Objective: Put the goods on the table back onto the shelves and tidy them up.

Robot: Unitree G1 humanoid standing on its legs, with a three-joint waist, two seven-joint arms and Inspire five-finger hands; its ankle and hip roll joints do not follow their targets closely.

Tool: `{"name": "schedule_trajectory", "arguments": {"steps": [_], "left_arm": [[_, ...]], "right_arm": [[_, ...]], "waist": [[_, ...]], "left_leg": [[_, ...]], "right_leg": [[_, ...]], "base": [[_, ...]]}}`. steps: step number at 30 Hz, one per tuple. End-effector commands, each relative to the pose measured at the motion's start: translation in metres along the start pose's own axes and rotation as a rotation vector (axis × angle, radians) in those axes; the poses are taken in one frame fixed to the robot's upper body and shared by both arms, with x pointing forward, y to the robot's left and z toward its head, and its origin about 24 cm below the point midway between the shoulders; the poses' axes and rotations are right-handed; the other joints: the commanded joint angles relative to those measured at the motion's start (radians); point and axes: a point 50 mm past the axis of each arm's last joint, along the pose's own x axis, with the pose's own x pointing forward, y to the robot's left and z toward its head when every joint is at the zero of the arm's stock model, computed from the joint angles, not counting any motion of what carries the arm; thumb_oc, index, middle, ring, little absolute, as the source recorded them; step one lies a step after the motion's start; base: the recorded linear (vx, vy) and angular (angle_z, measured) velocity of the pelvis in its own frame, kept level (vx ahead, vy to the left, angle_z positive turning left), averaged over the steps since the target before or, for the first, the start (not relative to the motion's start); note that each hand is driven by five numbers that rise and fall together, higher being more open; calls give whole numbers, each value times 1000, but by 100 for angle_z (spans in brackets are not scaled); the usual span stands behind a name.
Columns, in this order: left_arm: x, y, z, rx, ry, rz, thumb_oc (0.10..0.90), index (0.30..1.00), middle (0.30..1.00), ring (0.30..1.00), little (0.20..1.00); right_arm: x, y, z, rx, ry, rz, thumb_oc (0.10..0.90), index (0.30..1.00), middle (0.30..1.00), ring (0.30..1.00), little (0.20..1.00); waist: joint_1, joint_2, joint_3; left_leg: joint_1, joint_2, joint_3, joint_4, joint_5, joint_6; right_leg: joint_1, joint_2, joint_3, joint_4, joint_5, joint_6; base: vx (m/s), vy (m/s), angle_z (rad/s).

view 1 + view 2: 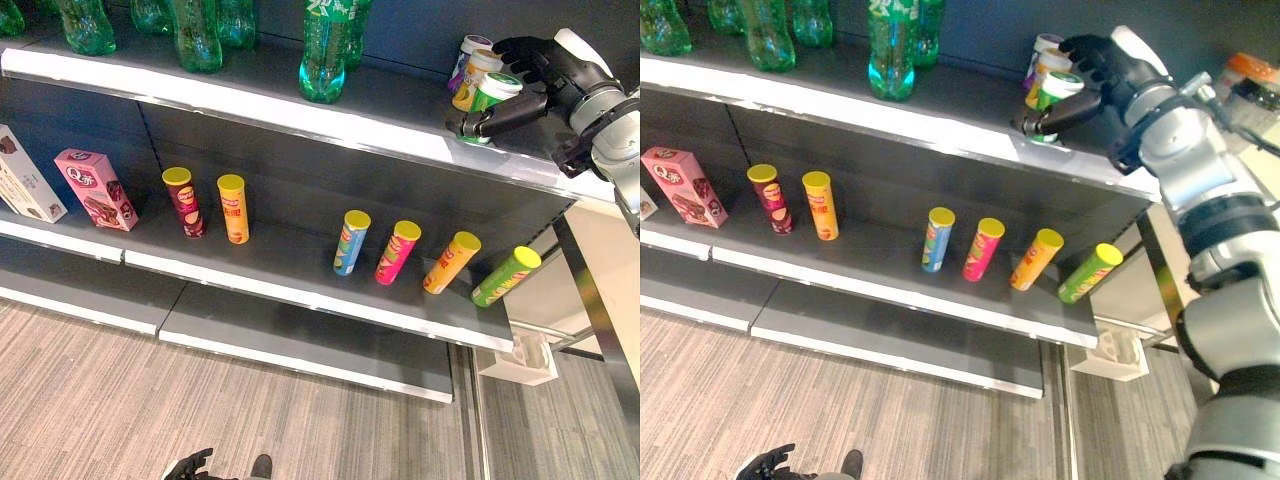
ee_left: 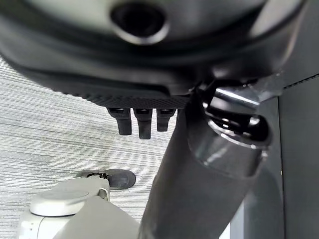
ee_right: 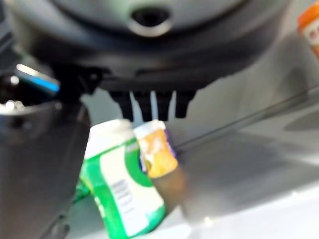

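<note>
The right robot hand (image 1: 1110, 75) is open beside a green cup (image 1: 1052, 100) at the right end of the upper shelf (image 1: 940, 125), beside an orange cup (image 1: 474, 78). The placing step looks nearly done; next it should draw back and straighten the row.

Green white-lidded canister (image 1: 489, 98) upright on upper shelf (image 1: 300, 110), beside orange canister (image 1: 470, 78) and purple canister (image 1: 464, 55)
</note>
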Motion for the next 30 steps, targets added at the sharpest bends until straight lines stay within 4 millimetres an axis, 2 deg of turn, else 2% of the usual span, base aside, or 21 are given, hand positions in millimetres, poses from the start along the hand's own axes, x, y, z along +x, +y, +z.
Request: {"name": "schedule_trajectory", "arguments": {"steps": [1, 4, 5, 7, 8, 9, 10, 12, 13, 15, 19, 21, 22, 26, 30], "left_arm": [[2, 16, 18, 89, -71, 27, 800, 900, 900, 900, 900], [1, 16, 14, 67, -61, 38, 800, 900, 900, 900, 900], [1, 18, 14, 70, -61, 41, 800, 900, 900, 900, 900], [0, 17, 9, 42, -49, 45, 800, 900, 900, 900, 900], [-1, 17, 7, 36, -46, 47, 800, 900, 900, 900, 900], [-1, 17, 7, 36, -46, 47, 800, 900, 900, 900, 900], [-1, 13, 3, 24, -36, 40, 800, 900, 900, 900, 900], [-2, 10, -2, 7, -25, 37, 800, 900, 900, 900, 900], [-3, 8, -4, 0, -22, 36, 800, 900, 900, 900, 900], [-5, 10, -10, -19, -7, 46, 800, 900, 900, 900, 900], [-4, 18, 0, 30, -36, 48, 800, 900, 900, 900, 900], [-2, 19, 11, 54, -73, 40, 800, 900, 900, 900, 900], [-2, 20, 17, 71, -95, 35, 800, 900, 900, 900, 900], [-3, 24, 23, 83, -122, 40, 800, 900, 900, 900, 900], [-5, 37, 26, 101, -123, 70, 800, 900, 900, 900, 900]], "right_arm": [[-17, -101, 59, -22, -187, -335, 800, 900, 900, 900, 900], [-42, -120, 67, -70, -290, -393, 800, 900, 900, 900, 900], [-43, -119, 65, -68, -287, -394, 800, 900, 900, 900, 900], [-68, -130, 73, -70, -393, -422, 800, 900, 900, 900, 900], [-77, -134, 70, -66, -412, -438, 800, 900, 900, 900, 900], [-77, -134, 70, -66, -412, -438, 800, 900, 900, 900, 900], [-97, -143, 68, -39, -461, -489, 800, 900, 900, 900, 900], [-112, -148, 65, -4, -509, -545, 800, 900, 900, 900, 900], [-120, -149, 62, 18, -532, -577, 800, 900, 900, 900, 900], [-146, -140, 39, 72, -554, -664, 800, 900, 900, 900, 900], [-179, -122, 8, 99, -514, -730, 800, 900, 900, 900, 900], [-186, -115, 1, 108, -498, -744, 800, 900, 900, 900, 900], [-187, -109, -2, 121, -492, -745, 800, 900, 900, 900, 900], [-180, -100, -8, 117, -457, -711, 800, 900, 900, 900, 900], [-174, -91, -12, 85, -415, -661, 800, 900, 900, 900, 900]], "waist": [[6, -37, -47], [-27, -35, -49], [-26, -38, -49], [-49, -34, -52], [-55, -34, -52], [-55, -34, -52], [-71, -26, -51], [-88, -18, -54], [-99, -13, -55], [-139, -16, -57], [-148, -30, -36], [-160, -30, -16], [-168, -33, -1], [-171, -30, 22], [-158, -4, 40]], "left_leg": [[37, 46, 51, 3, -102, -48], [44, 48, 68, 3, -108, -46], [44, 48, 69, 3, -108, -46], [48, 50, 78, 3, -113, -45], [49, 51, 81, 3, -115, -44], [49, 51, 81, 3, -115, -44], [50, 50, 89, 3, -120, -40], [52, 50, 96, 3, -126, -37], [54, 48, 102, 3, -130, -33], [62, 40, 117, 3, -144, -19], [67, 25, 133, 3, -152, 2], [68, 17, 148, 3, -157, 13], [71, 11, 172, 3, -160, 21], [73, 10, 227, 3, -159, 31], [59, 63, 301, 3, -148, 24]], "right_leg": [[49, -31, 14, 6, -25, 79], [42, -31, 27, 6, -19, 82], [42, -31, 27, 6, -19, 82], [36, -32, 36, 6, -17, 85], [33, -32, 41, 6, -15, 87], [33, -32, 41, 6, -15, 87], [27, -32, 50, 6, -12, 91], [21, -35, 59, 8, -8, 94], [18, -37, 63, 9, -5, 97], [8, -45, 89, 16, 8, 105], [-32, -62, 128, 56, 27, 116], [-64, -69, 160, 80, 51, 121], [-87, -75, 183, 82, 85, 129], [-128, -81, 191, 85, 134, 139], [-122, -124, 91, 131, 100, 133]], "base": [[-11, 32, -12], [-3, 42, -11], [-2, 36, -4], [3, 34, -20], [-1, 28, -22], [-7, 32, -11], [-2, 32, -17], [9, 46, -21], [14, 74, -29], [6, 118, -33], [-30, 114, -21], [-102, 133, -41], [-144, 158, -58], [-112, 59, -100], [-149, -20, -64]]}}
